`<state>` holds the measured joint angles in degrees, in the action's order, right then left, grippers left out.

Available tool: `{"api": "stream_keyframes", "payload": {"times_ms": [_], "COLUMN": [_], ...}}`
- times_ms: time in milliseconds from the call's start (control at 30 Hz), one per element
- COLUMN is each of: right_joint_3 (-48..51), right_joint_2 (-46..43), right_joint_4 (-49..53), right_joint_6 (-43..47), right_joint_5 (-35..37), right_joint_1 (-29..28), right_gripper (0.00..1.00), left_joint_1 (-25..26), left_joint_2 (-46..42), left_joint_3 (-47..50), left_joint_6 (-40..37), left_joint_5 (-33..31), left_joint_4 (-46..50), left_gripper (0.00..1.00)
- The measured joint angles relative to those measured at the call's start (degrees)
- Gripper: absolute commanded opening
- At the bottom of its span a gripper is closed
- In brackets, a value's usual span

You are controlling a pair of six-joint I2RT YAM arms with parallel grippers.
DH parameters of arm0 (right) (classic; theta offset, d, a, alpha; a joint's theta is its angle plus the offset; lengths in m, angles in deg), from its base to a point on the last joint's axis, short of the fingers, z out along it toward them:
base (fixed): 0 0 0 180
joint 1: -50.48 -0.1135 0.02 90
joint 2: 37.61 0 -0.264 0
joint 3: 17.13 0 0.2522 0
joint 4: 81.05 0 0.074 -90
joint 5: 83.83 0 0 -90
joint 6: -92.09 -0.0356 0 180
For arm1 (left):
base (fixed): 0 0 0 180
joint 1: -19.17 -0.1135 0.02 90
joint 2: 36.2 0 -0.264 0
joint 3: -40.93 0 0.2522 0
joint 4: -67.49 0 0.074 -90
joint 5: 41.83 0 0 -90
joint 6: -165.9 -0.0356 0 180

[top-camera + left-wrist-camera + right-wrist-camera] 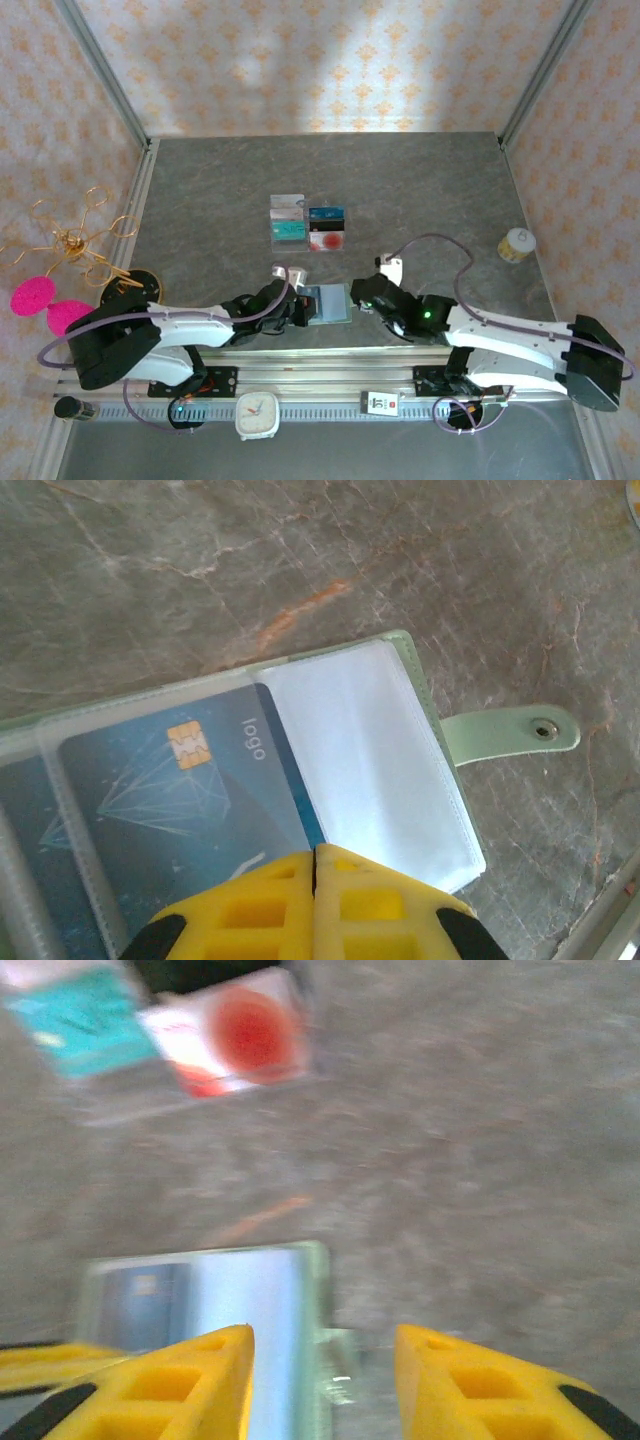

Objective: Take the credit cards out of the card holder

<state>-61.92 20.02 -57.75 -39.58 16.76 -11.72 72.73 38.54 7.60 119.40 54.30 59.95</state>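
Sage-green soft bifold card holder [330, 303] lies open and flat on the grey stone-look surface [200, 190], near the front edge between the two arms, well short of the six cards [308, 222] in clear sleeves. Left pincer [315, 865] is closed, yellow fingers touching each other with no gap, sitting over the holder's near edge. It looks like a hold-down rather than a grasp. Right pincer [322, 1360] is partly open with nothing in it, hovering just beside the tab end; that view is blurred. A light-blue plastic credit card [180, 800] with a gold chip sits in a clear pocket, next to an empty clear pocket [370, 770]. Orientation: the open holder's long axis seems to run arm to arm, with the green snap tab [510, 732] pointing toward the right arm. The card's long axis runs crosswise to that, logo side toward the empty pocket. Can't tell which side the pocket mouth is on. For the step, keep the left pincer pressing so the holder doesn't drag. Bring the right in low, nip only the card's exposed edge, not the film, and pull straight along the long axis.
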Motion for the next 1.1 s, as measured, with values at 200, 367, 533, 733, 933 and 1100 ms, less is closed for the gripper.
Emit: {"api": "stream_keyframes", "payload": {"times_ms": [200,367,533,733,933,1100], "right_joint_3": [-3.0,-3.9,-3.8,-3.5,-1.9,-0.3], "right_joint_2": [11.2,19.9,24.2,25.9,26.2,26.8], "right_joint_4": [-10.2,-15.2,-17.6,-20.1,-21.3,-21.9], "right_joint_6": [3.2,3.7,3.5,3.2,2.7,2.6], "right_joint_5": [-13.8,-21.2,-25.5,-27.8,-28.3,-28.9], "right_joint_1": [0.0,0.7,3.6,5.3,6.6,7.6], "right_gripper": [0.27,0.24,0.23,0.21,0.21,0.2], "left_joint_1": [-2.8,-4.7,-5.4,-5.4,-5.4,-5.4], "left_joint_2": [-6.5,-7.9,-6.9,-5.6,-3.9,-1.8], "left_joint_3": [3.3,5.3,6.1,6.2,6.2,6.1], "left_joint_6": [0.0,-0.1,-0.4,-0.5,-0.5,-0.5], "left_joint_5": [-1.3,-2.1,-2.0,-0.9,-0.6,-0.6], "left_joint_4": [1.0,1.6,1.3,0.1,-0.8,-3.5], "left_gripper": [0.0,0.0,0.0,0.0,0.0,0.0]}}
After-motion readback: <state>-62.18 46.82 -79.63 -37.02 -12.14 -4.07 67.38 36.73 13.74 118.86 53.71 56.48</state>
